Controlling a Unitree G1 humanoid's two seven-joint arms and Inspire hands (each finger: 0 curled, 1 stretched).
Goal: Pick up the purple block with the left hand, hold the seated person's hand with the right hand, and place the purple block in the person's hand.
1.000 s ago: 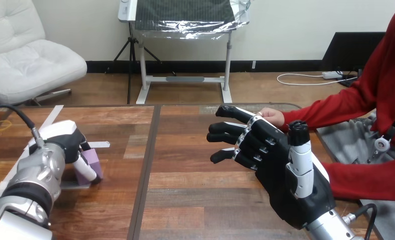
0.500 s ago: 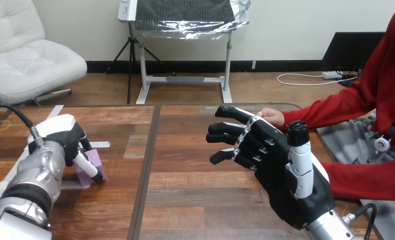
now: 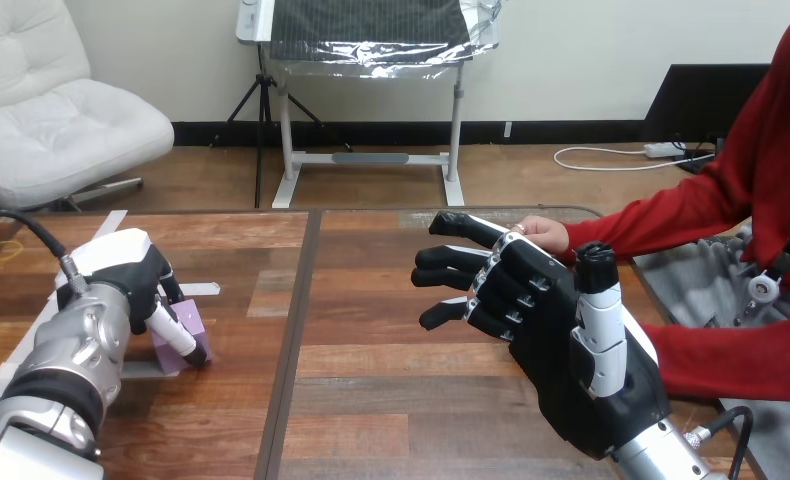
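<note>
Left hand (image 3: 121, 285) curls round the purple block (image 3: 193, 322) under its fingers on the table (image 3: 371, 300) — likely gripping to lift — while the right hand (image 3: 546, 330) is spread open, the person's hand (image 3: 544, 232) just behind its knuckles, unheld.

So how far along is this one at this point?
Nothing is finished. In hand: the left hand has fingers curled on the purple block, which looks to rest on the table; the right hand is open in front of the person's hand, no grip visible. Remaining: lift, hold the hand, place the block.
</note>
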